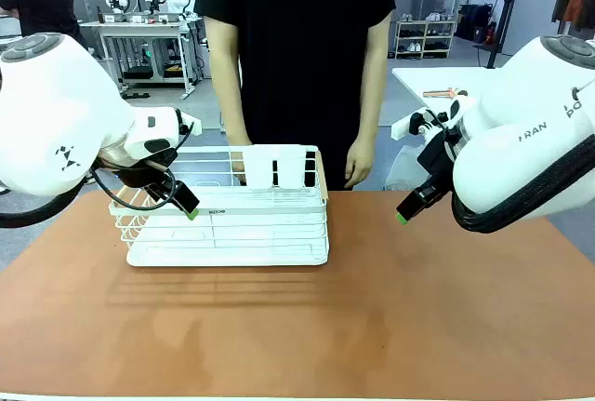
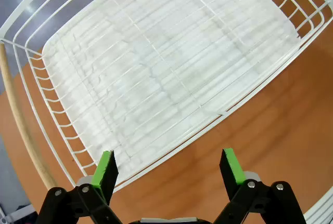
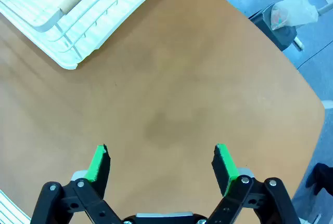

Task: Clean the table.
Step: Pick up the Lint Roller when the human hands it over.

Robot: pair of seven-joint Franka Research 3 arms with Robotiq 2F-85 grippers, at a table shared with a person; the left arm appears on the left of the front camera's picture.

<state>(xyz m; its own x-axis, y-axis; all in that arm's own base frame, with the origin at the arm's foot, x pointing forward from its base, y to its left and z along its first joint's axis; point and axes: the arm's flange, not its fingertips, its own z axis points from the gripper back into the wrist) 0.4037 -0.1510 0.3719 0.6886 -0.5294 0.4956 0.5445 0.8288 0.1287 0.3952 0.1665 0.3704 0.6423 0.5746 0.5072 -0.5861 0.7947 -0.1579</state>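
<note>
The reddish-brown table (image 1: 372,317) spreads across the front view, its top bare apart from a white wire rack (image 1: 228,220) at the back left. My left gripper (image 1: 181,198) hangs open over the rack's left front corner; in its wrist view the left gripper (image 2: 169,168) has its green pads wide apart above the rack's rim (image 2: 171,141). Over the table's right side my right gripper (image 1: 409,207) stands open too, and the right gripper (image 3: 162,162) shows only bare table top (image 3: 171,104) between its fingers. Neither holds anything.
A person in a black shirt (image 1: 297,47) stands at the far edge behind the rack, one hand (image 1: 358,164) hanging by the table. A white holder (image 1: 279,168) sits on the rack's back rim. The rack's corner (image 3: 67,42) lies ahead of the right gripper.
</note>
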